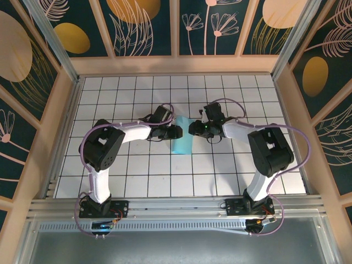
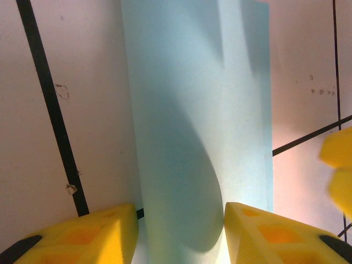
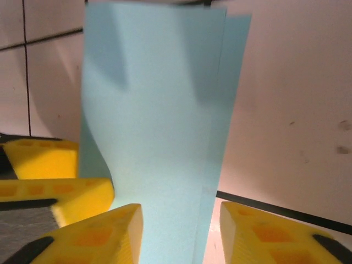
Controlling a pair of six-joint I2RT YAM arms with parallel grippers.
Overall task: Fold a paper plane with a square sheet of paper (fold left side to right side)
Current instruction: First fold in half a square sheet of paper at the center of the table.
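top view: square sheet of paper (image 1: 182, 142), light blue, folded over into a narrow strip, flat near the middle of the white grid table (image 1: 137, 176), directly between the two arms. left gripper (image 1: 177, 132) against the left long edge of the sheet, right gripper (image 1: 193, 129) against the right long edge, both toward the far end, reaching inward from opposite sides and nearly meeting above the paper. left wrist view: left gripper (image 2: 181, 220) open, yellow fingers (image 2: 88, 236) well apart and astride the sheet's left edge; blue paper filling the gap from one finger to the other and running on past a black grid line (image 2: 55, 121); actual contact between pads and paper edges not possible to tell; soft curved shadow beside the right-hand finger; blurred yellow of the right gripper (image 2: 338, 165) at the right border. right wrist view: right gripper (image 3: 181, 220) open, fingers (image 3: 275, 236) spread to either side of the sheet's right edge, nothing clamped; two layers visible, a thin margin of the lower layer exposed along the right long edge; left edge nearly straight, a curved shadow on the paper close to the fingers; fingers (image 3: 49, 192) of the left gripper just beside that left edge.
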